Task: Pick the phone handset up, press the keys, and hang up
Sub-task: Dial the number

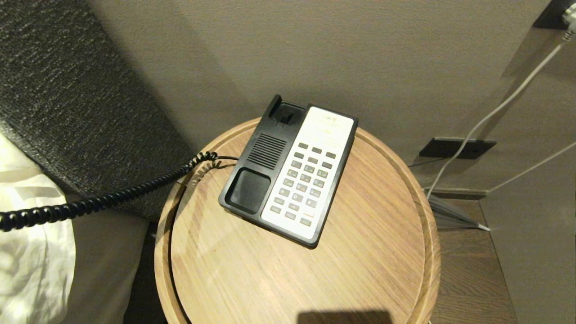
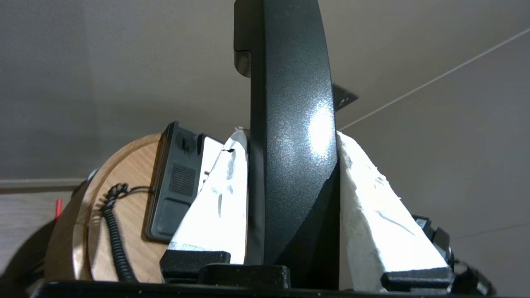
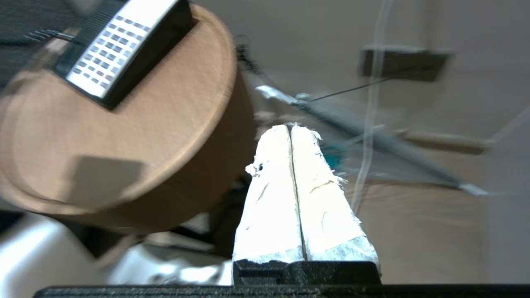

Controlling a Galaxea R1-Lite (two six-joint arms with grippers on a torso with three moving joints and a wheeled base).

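Note:
The black phone handset (image 2: 290, 124) stands upright between the white-wrapped fingers (image 2: 219, 194) of my left gripper (image 2: 290, 136), which is shut on it, off to the left of the head view and outside it. Its black coiled cord (image 1: 103, 200) stretches from the phone base (image 1: 252, 180) out past the left edge. The base's cradle lies empty. The grey keys (image 1: 306, 182) sit in rows on the white faceplate, and the keys (image 3: 107, 49) also show in the right wrist view. My right gripper (image 3: 292, 130) is shut with nothing in it, outside the head view.
The phone sits on a round wooden side table (image 1: 360, 270) with a raised rim. A dark textured headboard (image 1: 67, 90) and white bedding (image 1: 27, 252) lie to the left. White cables (image 1: 495, 110) and a wall socket (image 1: 456, 147) are on the right.

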